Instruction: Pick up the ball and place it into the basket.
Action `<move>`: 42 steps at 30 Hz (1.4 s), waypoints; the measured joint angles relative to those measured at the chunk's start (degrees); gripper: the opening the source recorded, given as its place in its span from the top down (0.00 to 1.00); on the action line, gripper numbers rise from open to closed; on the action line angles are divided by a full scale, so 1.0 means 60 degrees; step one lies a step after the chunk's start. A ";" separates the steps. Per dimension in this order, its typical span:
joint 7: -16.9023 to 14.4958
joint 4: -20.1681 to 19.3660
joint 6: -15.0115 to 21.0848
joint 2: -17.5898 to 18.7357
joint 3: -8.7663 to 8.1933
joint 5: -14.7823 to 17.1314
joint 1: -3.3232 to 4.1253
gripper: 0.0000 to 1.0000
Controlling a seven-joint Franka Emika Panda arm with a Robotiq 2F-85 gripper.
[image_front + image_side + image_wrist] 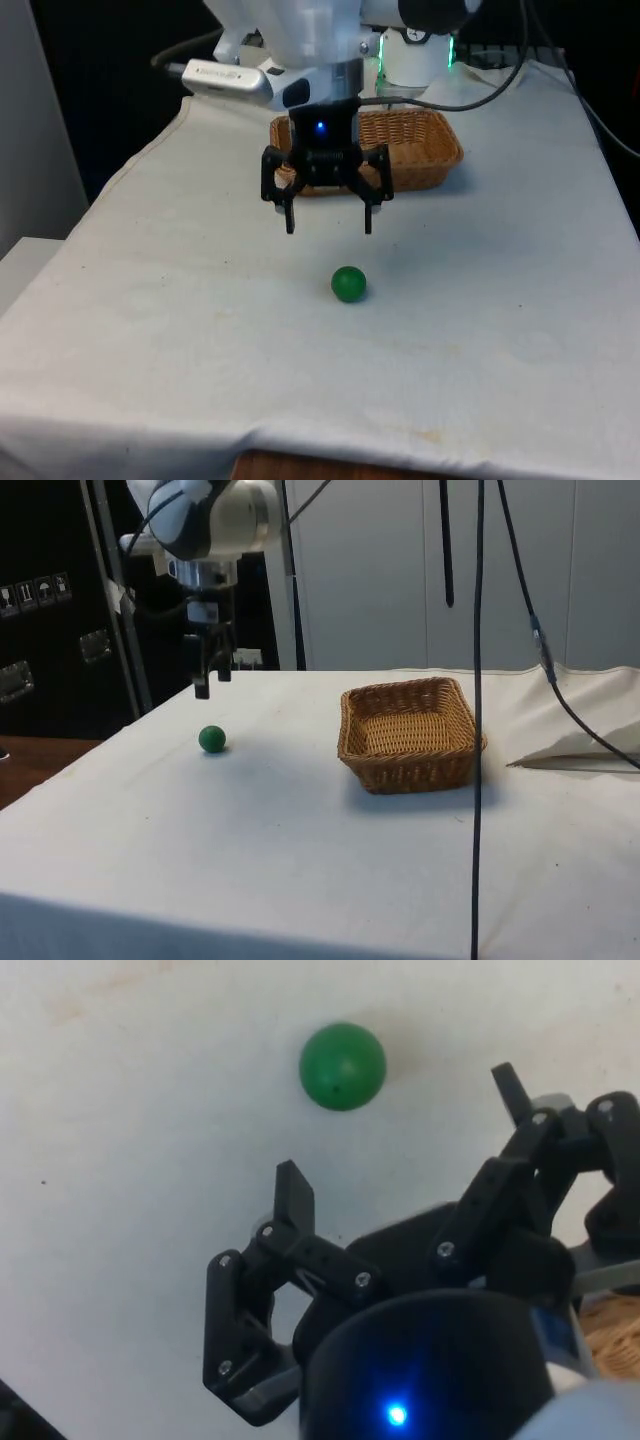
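A small green ball (348, 284) (211, 739) (342, 1066) rests on the white cloth near the table's middle. My gripper (328, 222) (207, 685) (400, 1130) hangs open above the cloth with nothing between its fingers. It is a little beyond the ball, on the basket's side, and well above it. The brown wicker basket (420, 140) (409, 733) stands behind the gripper, towards the far end of the table, partly covered by the gripper in the front view. It holds nothing.
Black cables (478, 680) hang down in front of the basket in the side view. The cloth is rumpled into a fold (580, 755) beyond the basket. The table's near edge (330, 465) lies well in front of the ball.
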 measured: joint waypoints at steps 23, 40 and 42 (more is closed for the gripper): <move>-0.1041 0.0372 0.0115 0.1155 0.0010 0.2044 -0.0019 0.00; -0.1442 0.0477 0.0210 0.1585 0.0029 0.2865 -0.0010 0.00; -0.1442 0.0477 0.0210 0.1585 0.0029 0.2865 -0.0010 0.00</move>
